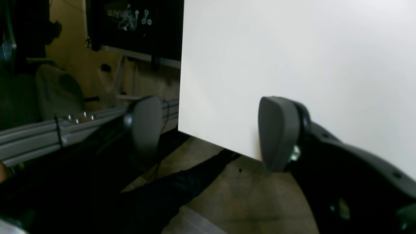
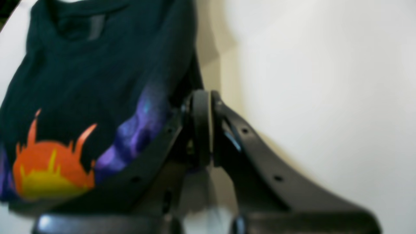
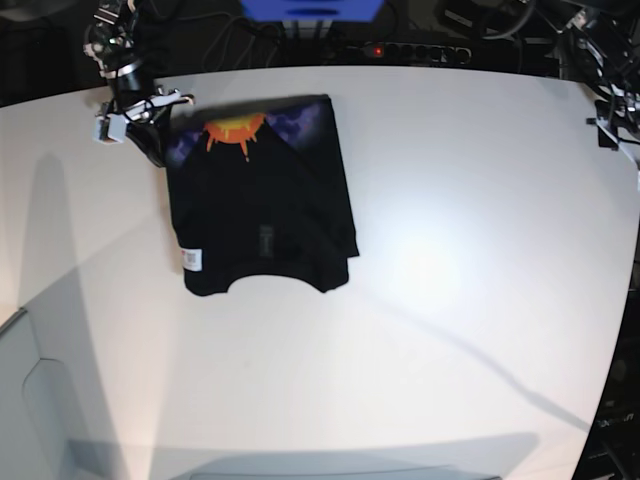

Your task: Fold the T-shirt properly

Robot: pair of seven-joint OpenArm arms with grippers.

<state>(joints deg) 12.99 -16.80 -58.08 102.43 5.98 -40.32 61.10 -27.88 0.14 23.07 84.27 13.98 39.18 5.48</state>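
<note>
Over the white tabletop (image 1: 292, 65), the left gripper (image 1: 211, 131) is showing rounded grey fingertips (image 1: 279, 133) and black fingers dotted with shiny screws. At the tabletop's far edge, the right arm (image 3: 122, 78) is displaying black segments, silvery fittings and whitish parts.

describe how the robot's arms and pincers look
Both arms are mostly black, jointed and angular, with pale metallic bits and small round fastener heads. The left pincer has thick, rounded dark-grey tips. The right pincer looks black and narrow, tapering forward, with shiny round dots along its fingers. In the base view, a white piece with a dark pattern sits by the right one.
</note>
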